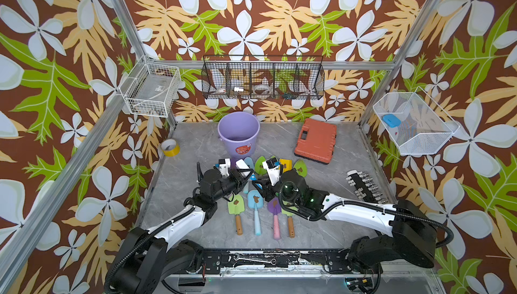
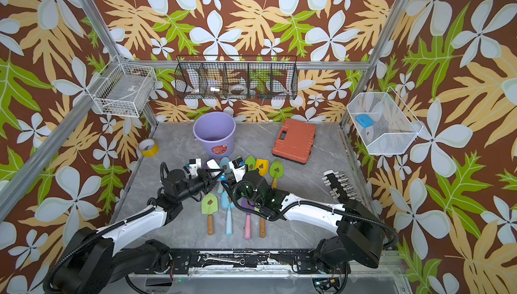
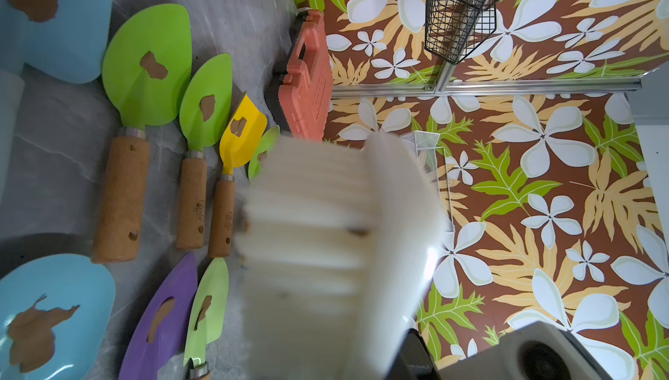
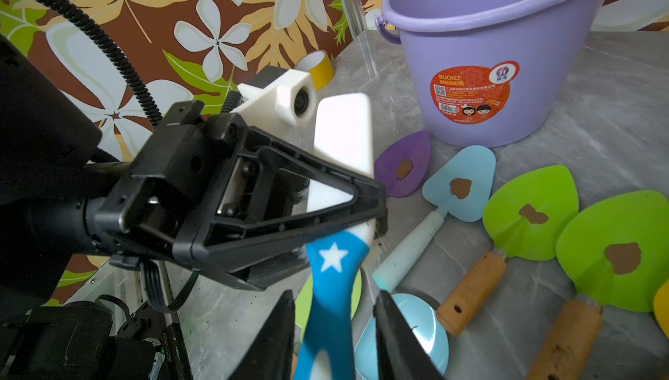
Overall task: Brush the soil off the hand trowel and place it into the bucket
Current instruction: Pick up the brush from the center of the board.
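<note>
While left gripper pinches brush at neck, holding it up, likely for handover, right gripper straddles blue handle, jaws spread, slim gaps. Soil sits on hand trowels lying before bucket.

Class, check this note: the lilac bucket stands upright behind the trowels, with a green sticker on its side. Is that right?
Not quite. The sticker on the bucket is orange-red, not green, as the right wrist view shows plainly. The rest holds: the bucket stands upright behind the trowels.
</note>
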Available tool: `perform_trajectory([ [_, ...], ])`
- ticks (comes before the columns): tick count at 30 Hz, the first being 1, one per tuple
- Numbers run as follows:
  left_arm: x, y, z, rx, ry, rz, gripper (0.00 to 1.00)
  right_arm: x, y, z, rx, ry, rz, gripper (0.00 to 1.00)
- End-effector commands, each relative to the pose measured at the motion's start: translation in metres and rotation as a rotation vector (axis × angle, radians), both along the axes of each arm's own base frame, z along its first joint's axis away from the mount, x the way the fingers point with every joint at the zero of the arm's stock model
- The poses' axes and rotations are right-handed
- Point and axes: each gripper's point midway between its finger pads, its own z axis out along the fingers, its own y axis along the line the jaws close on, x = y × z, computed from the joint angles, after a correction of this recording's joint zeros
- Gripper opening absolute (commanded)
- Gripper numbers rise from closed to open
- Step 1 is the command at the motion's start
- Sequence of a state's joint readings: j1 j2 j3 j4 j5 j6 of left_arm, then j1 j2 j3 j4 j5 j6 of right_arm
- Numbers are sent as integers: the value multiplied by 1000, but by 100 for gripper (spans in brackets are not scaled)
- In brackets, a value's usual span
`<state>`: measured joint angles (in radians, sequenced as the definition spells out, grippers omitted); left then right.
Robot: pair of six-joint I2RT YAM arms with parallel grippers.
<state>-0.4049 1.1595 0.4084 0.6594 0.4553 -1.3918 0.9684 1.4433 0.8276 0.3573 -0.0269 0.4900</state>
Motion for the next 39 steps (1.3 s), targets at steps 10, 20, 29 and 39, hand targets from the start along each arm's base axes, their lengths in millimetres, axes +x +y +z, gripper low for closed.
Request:
perform_trajectory([
  [10,3,5,7,-14,-13,36,0,-18,5,-2,-34,-4,23,42],
  [20,1,2,10,-24,-25,15,0,-11,1,-1,-26,-21,-22,36],
  [29,0,1,5,-32,-16,9,0,-6,7,6,-32,-45,-27,32],
  [39,0,0,7,-44,-19,2,0,-6,8,0,-38,-29,-24,29],
])
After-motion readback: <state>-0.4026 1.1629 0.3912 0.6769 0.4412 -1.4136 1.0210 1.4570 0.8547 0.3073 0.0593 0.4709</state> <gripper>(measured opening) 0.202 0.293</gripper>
